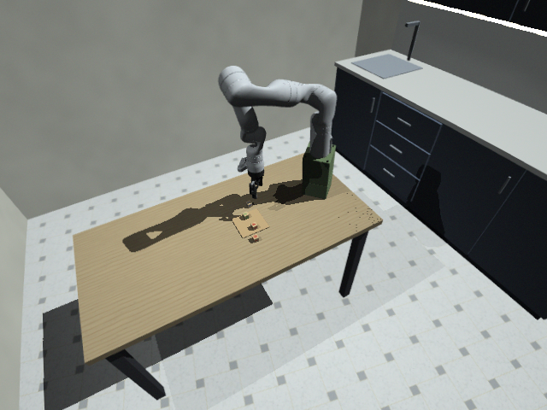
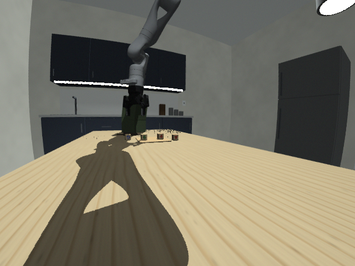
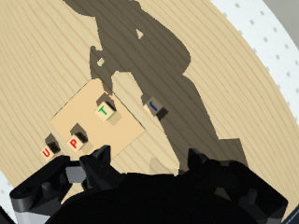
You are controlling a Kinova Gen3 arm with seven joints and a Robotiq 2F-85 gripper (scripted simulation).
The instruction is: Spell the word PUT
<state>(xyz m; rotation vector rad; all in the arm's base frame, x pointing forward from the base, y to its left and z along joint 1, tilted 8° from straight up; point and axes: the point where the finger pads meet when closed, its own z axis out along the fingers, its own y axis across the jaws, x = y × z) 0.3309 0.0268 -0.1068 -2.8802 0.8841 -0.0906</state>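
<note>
- In the top view, the pincer [image 1: 255, 189] is being held just above the desk [image 1: 185, 273], slightly above the centre of the frame, with its jaws spread wide and nothing gripped between them.
- In the wrist view, the tan mat [image 3: 93, 126] is being shown at centre left, lying flat on the desk.
- Two blocks are being carried by the mat: the block with the green T [image 3: 105, 111] near its upper right edge and the block with the red P [image 3: 75, 142] near its lower left edge.
- The block with the red U [image 3: 48, 152] is being seen just off the mat's lower left edge, resting on the desk; it is the task's missing letter.
- A fourth block with a blue mark [image 3: 155, 108] is being shown right of the mat, on the desk and inside the arm's shadow; its letter cannot be read.
- In the exterior view, the four blocks are being seen in a line at the far end of the desk, below the pincer.
</note>
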